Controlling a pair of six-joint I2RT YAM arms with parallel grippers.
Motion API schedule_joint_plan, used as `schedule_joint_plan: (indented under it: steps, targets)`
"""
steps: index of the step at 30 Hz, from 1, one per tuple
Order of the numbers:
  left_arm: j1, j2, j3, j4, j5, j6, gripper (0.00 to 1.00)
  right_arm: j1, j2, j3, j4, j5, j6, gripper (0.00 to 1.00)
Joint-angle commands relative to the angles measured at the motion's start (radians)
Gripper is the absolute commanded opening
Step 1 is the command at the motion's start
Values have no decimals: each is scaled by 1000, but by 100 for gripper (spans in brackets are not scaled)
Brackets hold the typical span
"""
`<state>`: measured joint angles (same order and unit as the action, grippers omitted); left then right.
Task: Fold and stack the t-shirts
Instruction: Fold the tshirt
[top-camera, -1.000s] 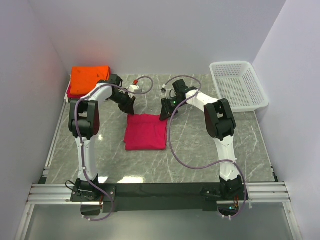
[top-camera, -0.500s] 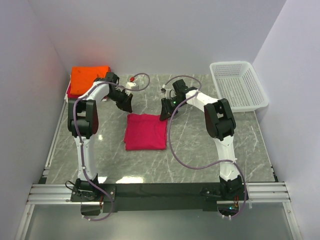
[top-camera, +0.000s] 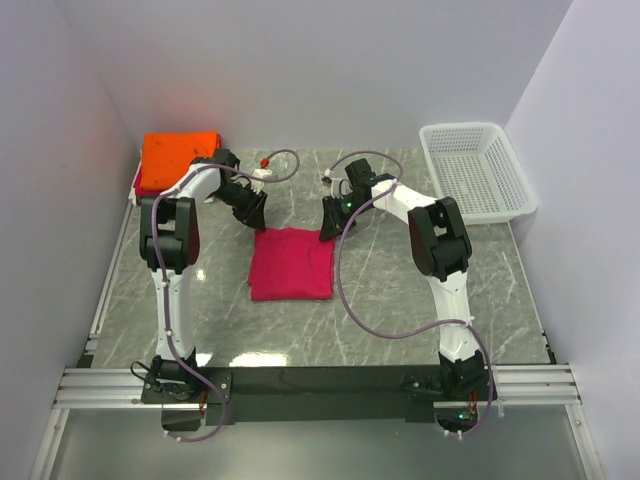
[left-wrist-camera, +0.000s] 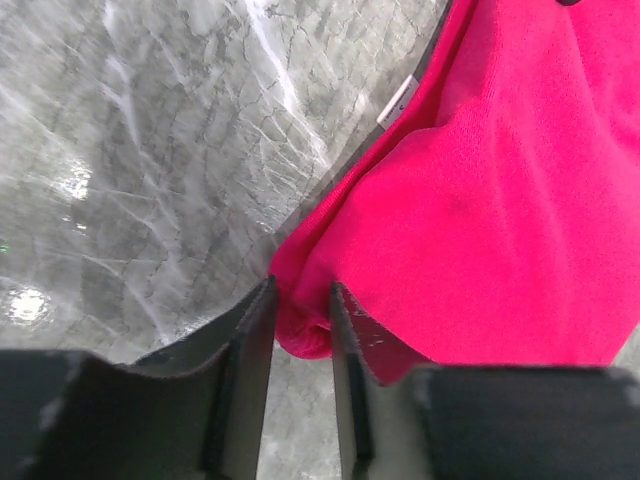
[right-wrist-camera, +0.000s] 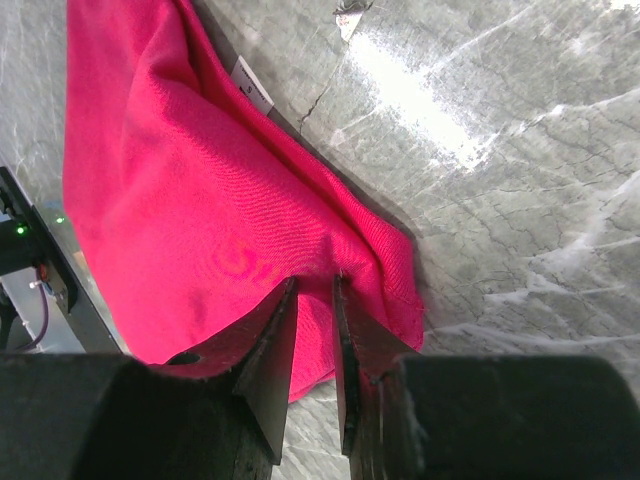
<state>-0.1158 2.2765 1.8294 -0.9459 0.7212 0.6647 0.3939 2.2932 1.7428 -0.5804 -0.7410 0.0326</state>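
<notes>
From above, on the grey marble table (top-camera: 400, 300): crimson-pink t-shirt (top-camera: 291, 263) folded into a flat rectangle, lying about mid-table between the two arms. At its far left corner, left gripper (top-camera: 254, 215), tilted down toward the cloth. At its far right corner, right gripper (top-camera: 327, 228), likewise angled down. Too small from up here to judge either pair of jaws. In the far left corner of the table, orange t-shirt (top-camera: 178, 152), folded, resting on a red t-shirt (top-camera: 147, 187) with only an edge showing. Well apart at far right, white mesh basket (top-camera: 460, 128).

Through the left wrist camera: left gripper (left-wrist-camera: 302, 290) low over the table (left-wrist-camera: 150, 150), fingers (left-wrist-camera: 250, 340) a narrow gap apart. Rounded corner of the crimson-pink t-shirt (left-wrist-camera: 500, 200) poking into that gap at the tips, bare marble lower down in the gap. Cannot tell whether pinched or merely touching. Along the folded edge, a white label (left-wrist-camera: 398, 100) peeking out.

Through the right wrist camera: right gripper (right-wrist-camera: 315, 285) part open at the folded edge of the crimson-pink t-shirt (right-wrist-camera: 170, 180), fingers (right-wrist-camera: 275, 340) close together with pink cloth filling the upper part of the slit between them. Cloth bunched into a ridge just ahead of the tips, the rest spread flat on the table (right-wrist-camera: 500, 150). At the fabric's far edge, a white label (right-wrist-camera: 252, 85).
</notes>
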Motion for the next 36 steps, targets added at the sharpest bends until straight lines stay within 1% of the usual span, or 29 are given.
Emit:
schedule_joint_plan:
  steps: [1, 2, 3, 6, 9, 10, 12, 20, 25, 28, 31, 32, 33, 35, 36]
  targets:
    - [-1, 11, 53, -34, 46, -2, 31, -3, -1, 0, -13, 51, -23, 29]
    - [-1, 12, 56, -34, 49, 1, 28, -3, -1, 0, -15, 52, -23, 28]
    - [-1, 9, 54, -31, 49, -2, 20, -3, -3, -3, -13, 54, -23, 28]
    - [-1, -11, 47, -14, 67, -1, 10, -3, -1, -5, -16, 61, -23, 28]
    - [1, -35, 38, -8, 86, 3, 9, -1, 0, -5, -21, 71, -23, 28]
    - [1, -46, 30, -13, 92, 15, 7, -3, 0, -6, -21, 74, -23, 28]
    - [5, -61, 18, -7, 103, 21, 1, -1, 0, -8, -22, 78, -23, 28]
    - [53, -129, -24, 27, 78, 1, 1, -4, -12, -16, -18, 126, -23, 27]
    - [62, -123, -61, 45, 35, 4, 1, -4, -11, -5, -12, 156, -14, 26]
    - [62, -98, -79, 93, 1, -28, 1, -4, -8, 15, -12, 201, -14, 25]
    - [62, -80, -73, 150, -31, -89, 18, -4, 0, 35, -22, 245, -23, 25]
    - [67, -81, -67, 156, -28, -94, 21, -3, 3, 46, -30, 256, -23, 24]
    - [70, -86, -67, 170, -23, -106, 28, -6, 8, 67, -39, 264, -23, 24]
    - [82, -123, -88, 228, 6, -142, 33, -7, 23, 93, -47, 298, -54, 24]
    - [85, -136, -110, 243, 15, -149, 37, -10, 31, 128, -65, 310, -63, 24]
